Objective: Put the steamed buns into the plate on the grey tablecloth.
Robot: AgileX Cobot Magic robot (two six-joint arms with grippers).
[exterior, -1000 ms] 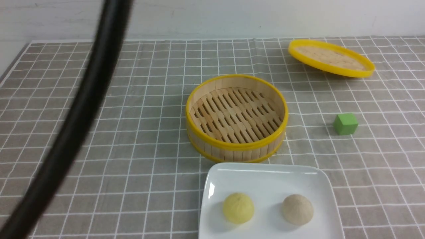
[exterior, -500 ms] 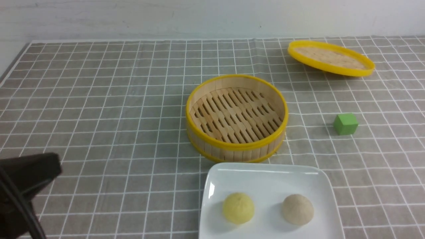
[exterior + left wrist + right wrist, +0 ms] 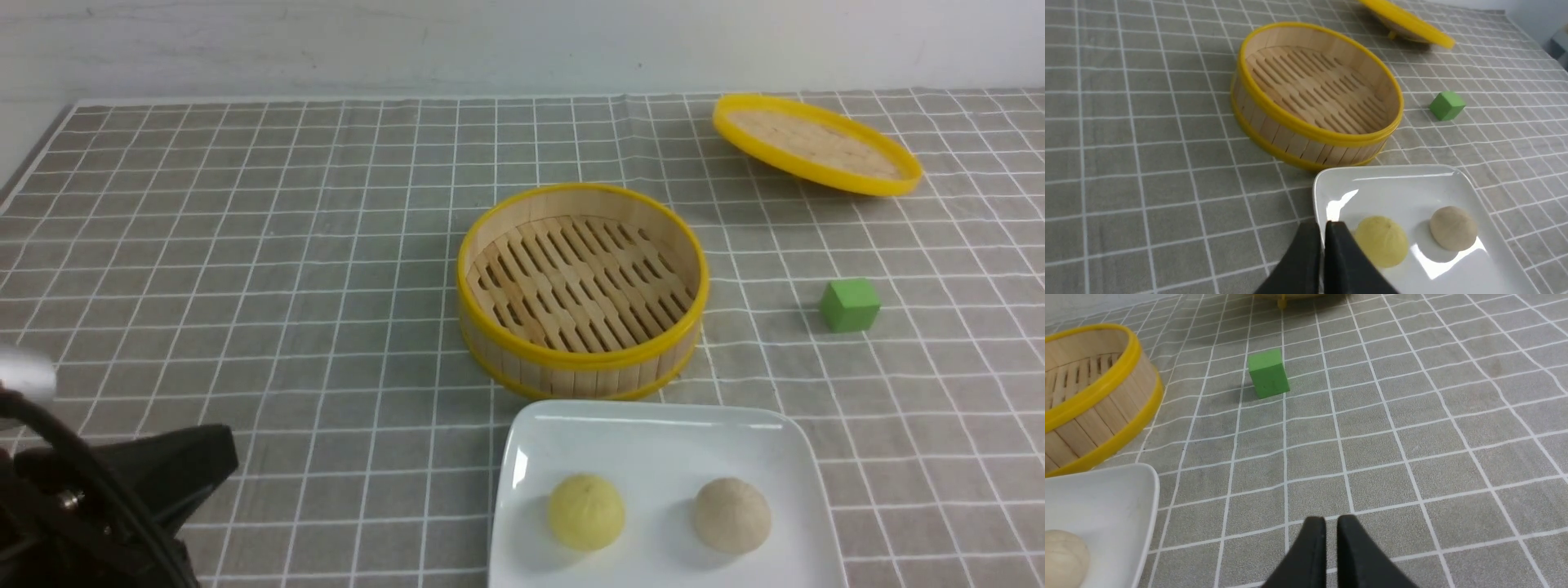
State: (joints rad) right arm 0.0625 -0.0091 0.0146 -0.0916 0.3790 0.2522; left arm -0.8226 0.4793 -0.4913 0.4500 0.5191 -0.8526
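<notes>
The pale yellow bun (image 3: 586,511) and the beige-white bun (image 3: 732,514) sit side by side in the white plate (image 3: 653,433) on the grey tablecloth (image 3: 326,269), at the front. Both buns show in the left wrist view, yellow (image 3: 1382,241) and beige (image 3: 1453,228), on the plate (image 3: 1396,183). My left gripper (image 3: 1324,227) is shut and empty, high over the cloth, well left of the plate; in the front view only the arm's black body (image 3: 122,490) shows at lower left. My right gripper (image 3: 1331,521) is shut and empty over bare cloth; the plate's corner (image 3: 1118,486) shows there.
A round yellow-rimmed bamboo steamer basket (image 3: 581,290), empty, stands just behind the plate. Its flat lid (image 3: 815,143) lies tilted at the back right. A green cube (image 3: 850,305) sits right of the basket, also in the right wrist view (image 3: 1267,373).
The left arm has swung down from crossing the front view's left side to the lower left corner. The lid at the back has tilted slightly. Buns and plate have not moved.
</notes>
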